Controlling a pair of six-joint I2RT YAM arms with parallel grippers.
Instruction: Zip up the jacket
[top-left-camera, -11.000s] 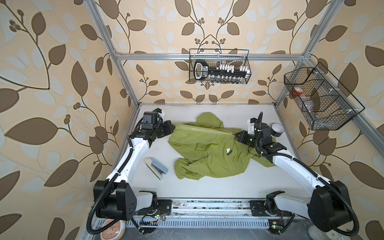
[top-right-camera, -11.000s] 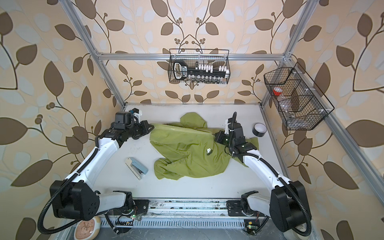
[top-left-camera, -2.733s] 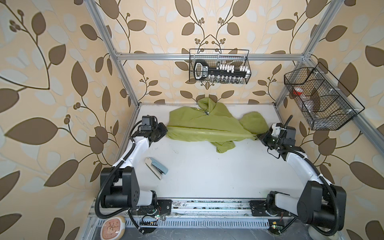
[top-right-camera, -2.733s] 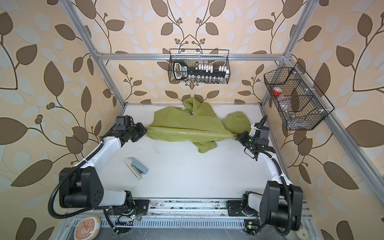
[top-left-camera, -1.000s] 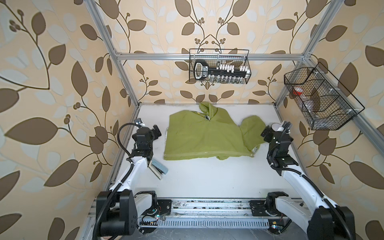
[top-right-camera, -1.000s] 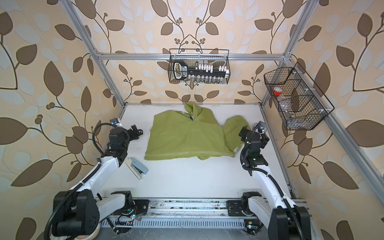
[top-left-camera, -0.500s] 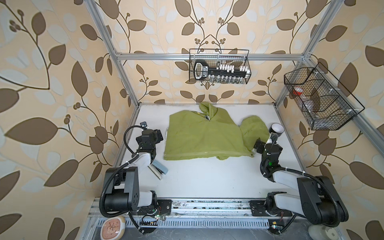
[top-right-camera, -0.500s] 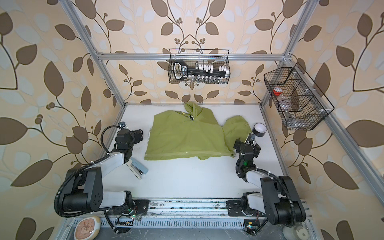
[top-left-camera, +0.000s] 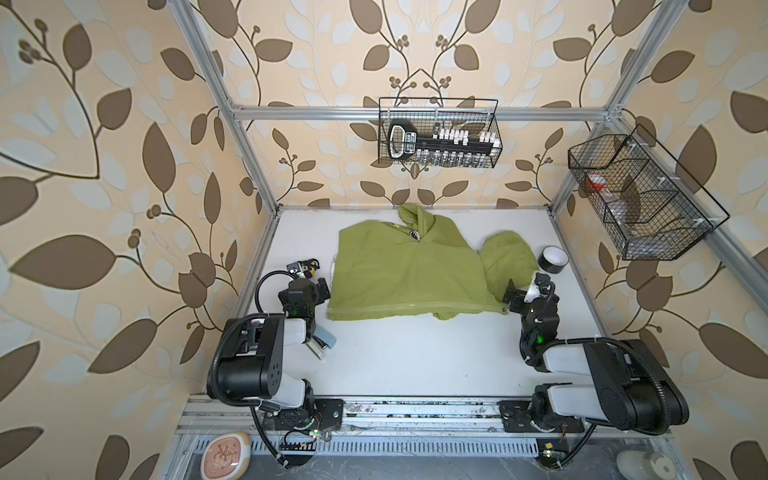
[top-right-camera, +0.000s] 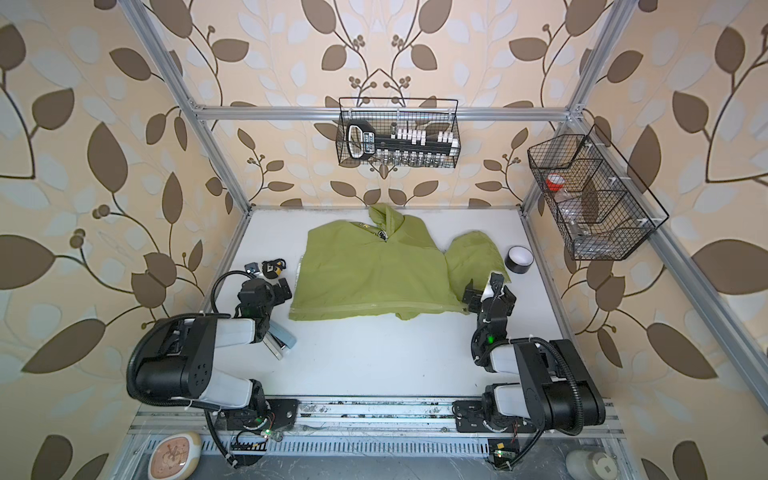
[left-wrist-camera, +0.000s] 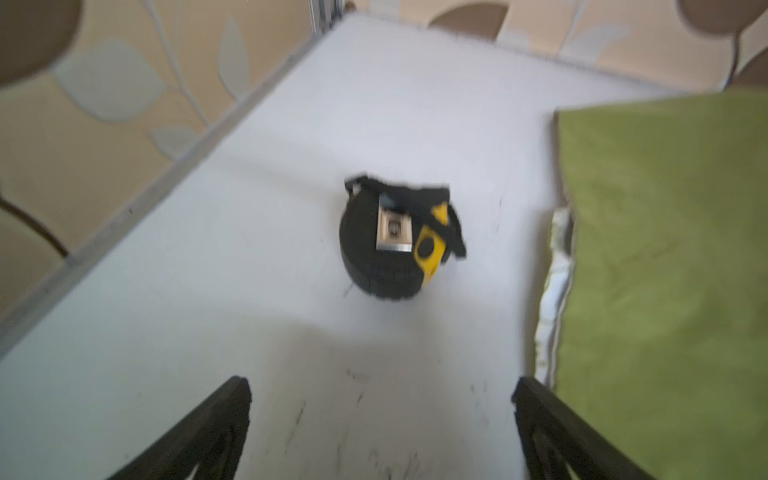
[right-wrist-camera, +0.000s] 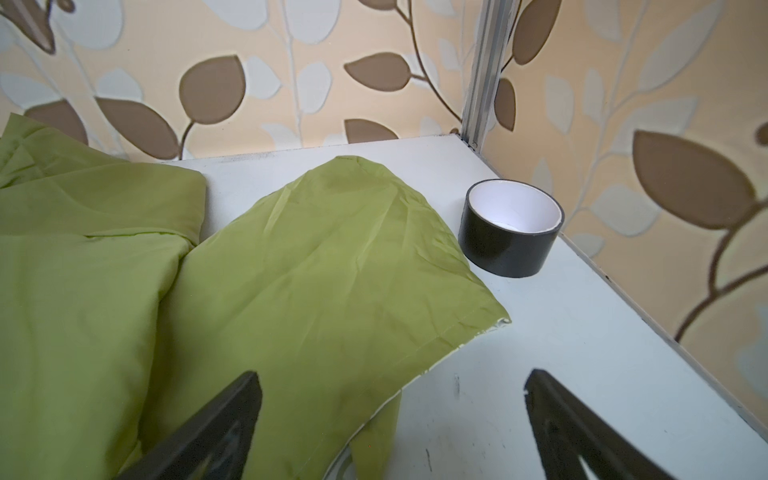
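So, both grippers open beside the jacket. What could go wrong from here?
1. The right gripper straddles the edge of a loose flap of the jacket; closing there would likely pinch only that.
2. The tape measure lies just ahead of the left gripper; a reach could knock it.
3. The tape roll sits near the flap; dragged fabric may shift it.

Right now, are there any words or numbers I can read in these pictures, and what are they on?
None can be read.
Label on the black rack in the wire basket: too blurred.
Logo on the jacket: too small.
Tape measure: blurred, no words show.
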